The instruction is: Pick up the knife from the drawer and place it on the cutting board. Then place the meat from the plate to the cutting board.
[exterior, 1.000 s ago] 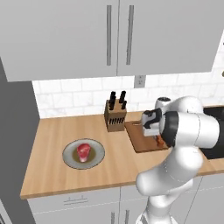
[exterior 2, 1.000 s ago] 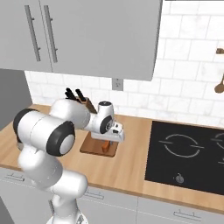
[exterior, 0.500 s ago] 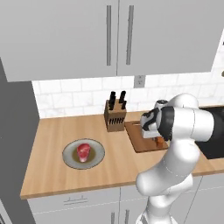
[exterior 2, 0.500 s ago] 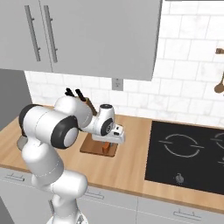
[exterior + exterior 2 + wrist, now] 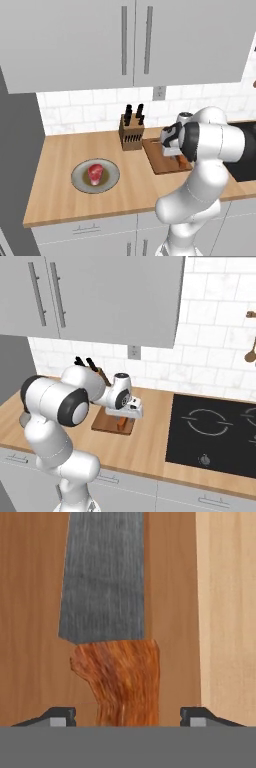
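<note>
The knife (image 5: pixel 107 607), with its orange-red handle and grey blade, lies flat on the reddish-brown cutting board (image 5: pixel 30 612). My gripper (image 5: pixel 127 714) hovers just above the handle, open, its fingertips (image 5: pixel 57 714) standing clear on either side. From the left base the gripper (image 5: pixel 176 156) hangs low over the cutting board (image 5: pixel 159 155), the knife (image 5: pixel 183 163) handle peeking out beneath it. The right base view has the gripper (image 5: pixel 122 417), knife (image 5: pixel 120 425) and cutting board (image 5: pixel 107 423) too. The red meat (image 5: pixel 95 172) sits on the grey plate (image 5: pixel 77 176) to the left. Drawer fronts are in view.
A wooden knife block (image 5: pixel 131 133) with black handles stands just behind and left of the board. A black cooktop (image 5: pixel 215 431) lies to the right. Upper cabinets (image 5: pixel 130 40) hang overhead. Closed drawer fronts (image 5: pixel 82 229) run below the counter edge.
The gripper was shut on the knife handle over the board; it has opened and let the knife go onto the board. The arm has barely shifted.
</note>
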